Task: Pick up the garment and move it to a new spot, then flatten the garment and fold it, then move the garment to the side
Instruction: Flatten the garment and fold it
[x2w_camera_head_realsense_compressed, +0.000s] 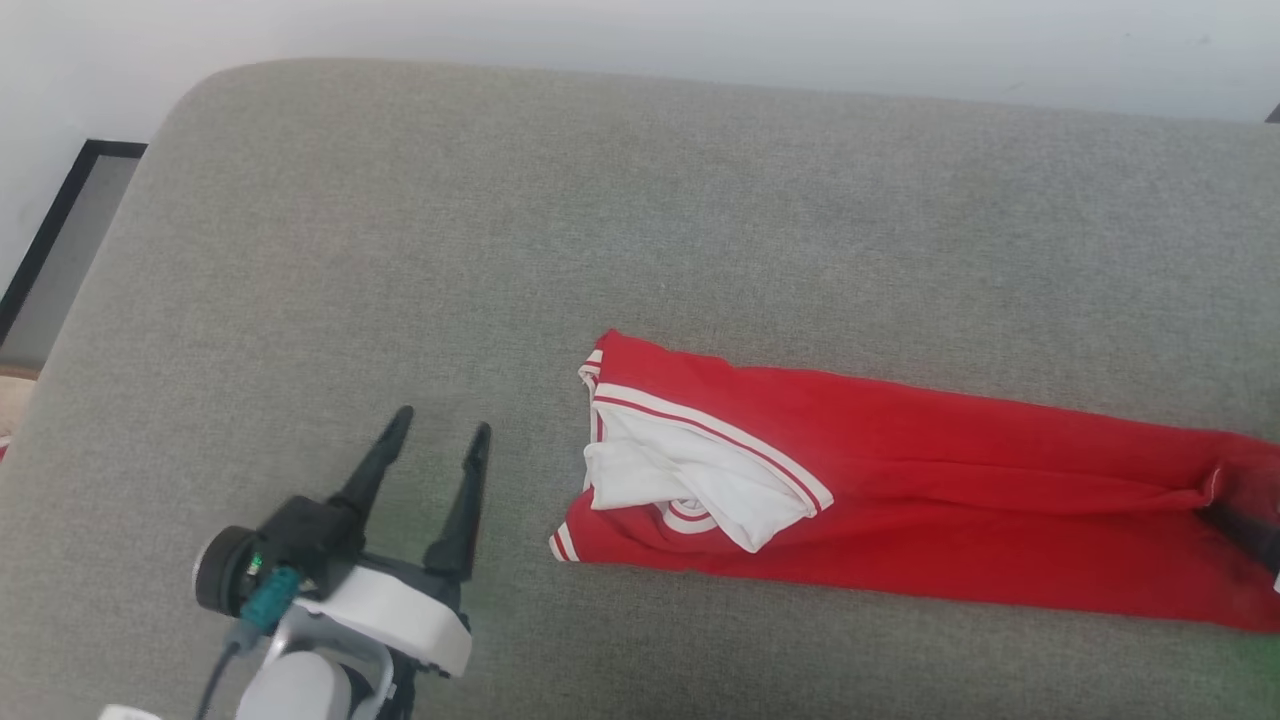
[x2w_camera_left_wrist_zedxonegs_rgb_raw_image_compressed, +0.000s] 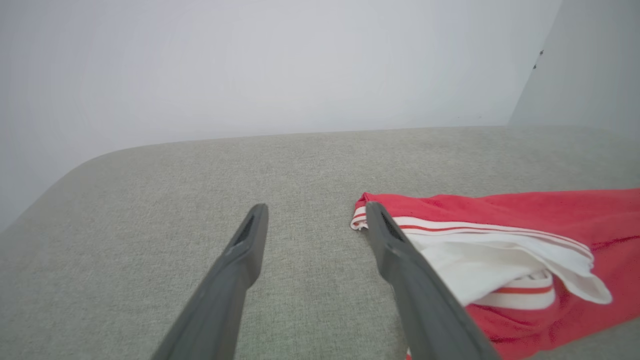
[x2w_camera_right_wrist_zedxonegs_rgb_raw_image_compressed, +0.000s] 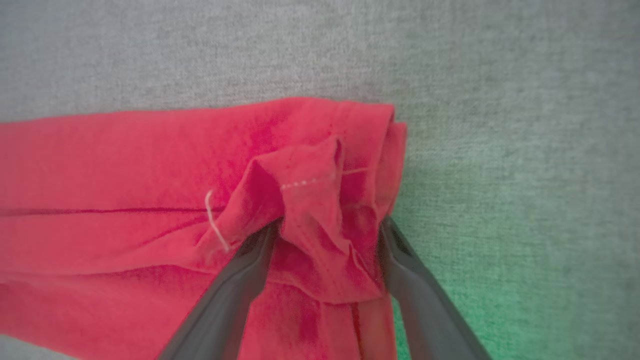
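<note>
**Position of the work.** The garment (x2w_camera_head_realsense_compressed: 950, 500) is found gathered into a long narrow strip on a grey padded surface (x2w_camera_head_realsense_compressed: 400, 200). Its long axis runs left to right across the head view. Its white-trimmed end lies toward the robot's left and its plain red end toward the right.

**End effectors.** The left end effector (x2w_camera_head_realsense_compressed: 443, 421) is observed spread and empty. It sits just beside the white-trimmed end and is not touching it; the cloth lies to its right. The right end effector (x2w_camera_right_wrist_zedxonegs_rgb_raw_image_compressed: 330, 225) is also spread. Its fingers (x2w_camera_right_wrist_zedxonegs_rgb_raw_image_compressed: 240, 280) straddle a bunched fold at the red end, and no pinch on the cloth is made out.

**Finding.** Each end of the strip is judged to be served by the arm nearer to it. Any further fold is expected to be made across the long axis.

**Surface and room.** The padding is woven, with a rounded far-left corner. A pale wall (x2w_camera_head_realsense_compressed: 640, 40) is noted behind, and a dark-framed panel (x2w_camera_head_realsense_compressed: 50, 240) at the left.
</note>
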